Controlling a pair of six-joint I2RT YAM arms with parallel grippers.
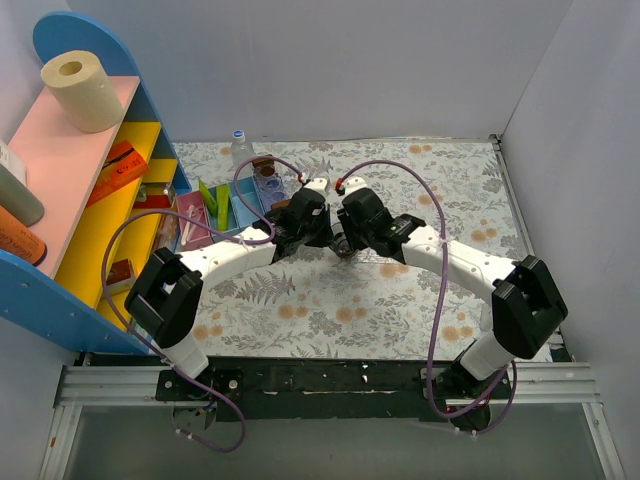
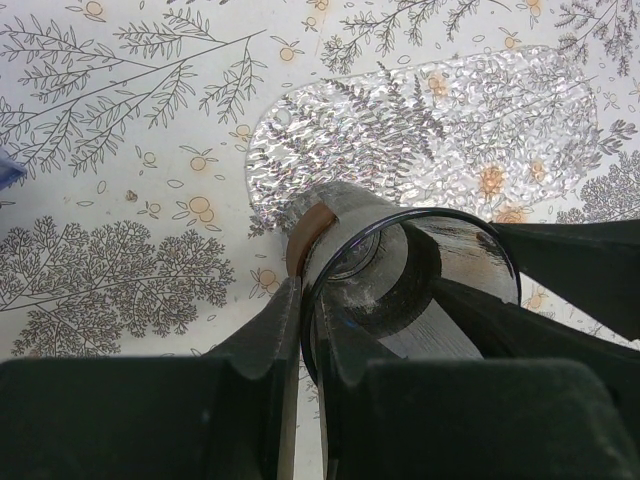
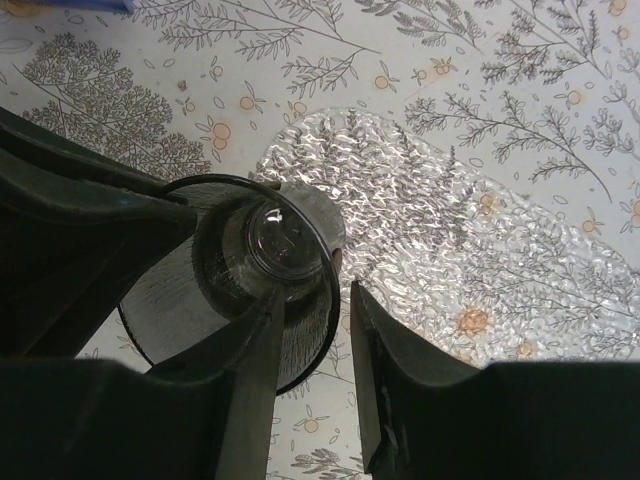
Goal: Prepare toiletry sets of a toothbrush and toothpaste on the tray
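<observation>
L gripper [image 2: 308, 300] on cup [image 2: 362, 206] at tray [image 2: 450, 120]

A: Logged at the left of the overhead view: tall blue-sided shelf unit [image 1: 68, 28], with a pink top shelf [image 1: 55, 155] and a yellow lower shelf [image 1: 100, 235]. Cream paper roll [image 1: 80, 90] standing on the pink one. Orange carton [image 1: 120, 165] lying on the yellow.

B: Noted. At the back wall: clear plastic bottle [image 1: 240, 148] with a blue cap, upright on the floral-print tablecloth [image 1: 330, 310]. Just beside the shelf unit, blue compartment box [image 1: 245, 205].

A: Centre of the cloth?

B: Dark-tinted see-through cup [image 2: 400, 270], round, mouth turned toward both wrist cameras. Brownish band near its far end. Cannot tell whether touching the cloth.

A: Near edge: black metal rail [image 1: 330, 378] across the front.
</observation>
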